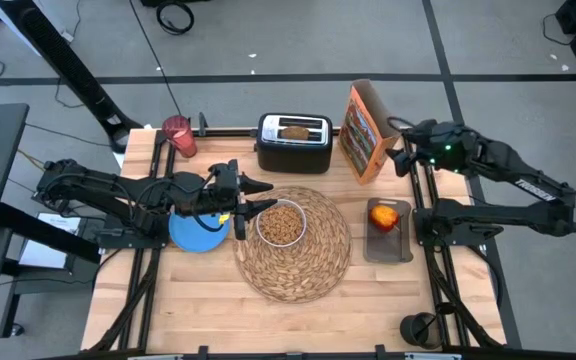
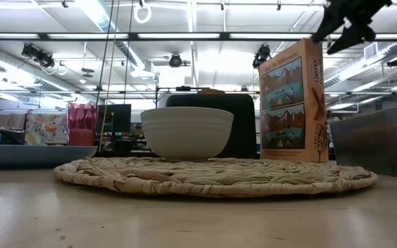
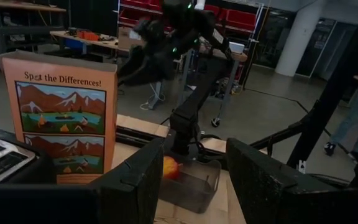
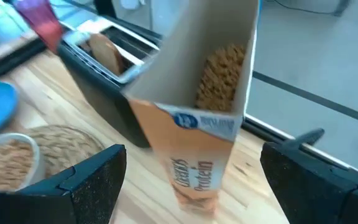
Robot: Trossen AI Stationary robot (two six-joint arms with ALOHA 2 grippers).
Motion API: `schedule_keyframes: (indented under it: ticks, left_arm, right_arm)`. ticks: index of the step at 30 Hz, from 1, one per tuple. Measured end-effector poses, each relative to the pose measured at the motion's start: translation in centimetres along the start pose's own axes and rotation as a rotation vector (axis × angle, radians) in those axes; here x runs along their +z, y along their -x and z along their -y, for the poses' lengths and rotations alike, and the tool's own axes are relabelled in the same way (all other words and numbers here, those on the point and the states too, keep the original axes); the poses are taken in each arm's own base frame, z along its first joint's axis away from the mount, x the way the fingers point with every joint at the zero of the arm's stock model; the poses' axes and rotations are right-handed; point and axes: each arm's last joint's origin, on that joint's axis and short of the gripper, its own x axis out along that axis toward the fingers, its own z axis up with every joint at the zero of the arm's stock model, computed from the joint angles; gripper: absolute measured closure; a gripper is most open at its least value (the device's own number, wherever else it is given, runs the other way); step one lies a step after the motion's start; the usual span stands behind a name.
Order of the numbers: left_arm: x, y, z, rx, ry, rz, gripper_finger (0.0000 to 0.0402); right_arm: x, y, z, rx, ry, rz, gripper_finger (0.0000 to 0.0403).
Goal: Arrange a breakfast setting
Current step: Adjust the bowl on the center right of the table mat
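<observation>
In the high view the left arm reaches in from the left edge, stretched level across the middle of the frame, and its left gripper (image 1: 255, 196) ends just left of the white bowl (image 1: 281, 224), over the left rim of the woven straw placemat (image 1: 313, 270). Its two dark fingers (image 3: 132, 180) stand apart with nothing between them, so this claw is released and empty. The bowl, filled with brown cereal, sits on the upper left part of the mat at frame centre, just below and right of the claw's tips; whether they touch it cannot be told. The small blue plate (image 1: 193, 232) lies on the table (image 1: 168, 310) directly under the left arm's wrist, left of the mat. The pink-red cup (image 1: 178, 135) stands in the upper left of the table, well apart from the claw. The right arm folds in from the right edge, and its right gripper (image 1: 400, 160) hovers at the upper right beside the open orange cereal box (image 1: 363, 130). Its fingers (image 4: 98, 174) are spread wide on either side of the box top without clasping it. The toast slice (image 1: 295, 130) sits in the black toaster (image 1: 294, 145) at top centre, left of the box. The red apple (image 1: 384, 215) rests in a grey tray (image 1: 388, 245) at right of the mat, below the right claw.
</observation>
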Motion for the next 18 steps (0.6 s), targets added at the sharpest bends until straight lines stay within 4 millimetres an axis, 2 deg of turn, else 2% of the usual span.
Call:
schedule_keyframes:
  ticks: [6,11,13,15,18]
  left_arm:
    - [0.0,0.0,-0.1,0.003,0.012,0.000,0.0221]
    - [-0.4,-0.3,-1.1,0.053,0.046,-0.049,0.0221]
    - [-0.6,0.2,-1.6,0.083,0.039,-0.108,0.0223]
    - [0.1,0.9,-2.0,0.119,0.032,-0.188,0.0229]
    - [0.3,2.4,-2.3,0.191,0.050,-0.414,0.0241]
  right_arm:
    - [2.7,3.1,-0.2,0.126,-0.005,0.080,0.0030]
    - [5.5,5.1,-1.2,0.238,0.035,0.137,0.0031]
    - [6.6,5.5,-1.9,0.278,0.058,0.146,0.0033]
    - [7.6,5.6,-2.8,0.318,0.076,0.148,0.0037]
    - [8.9,5.6,-4.4,0.375,0.118,0.140,0.0042]
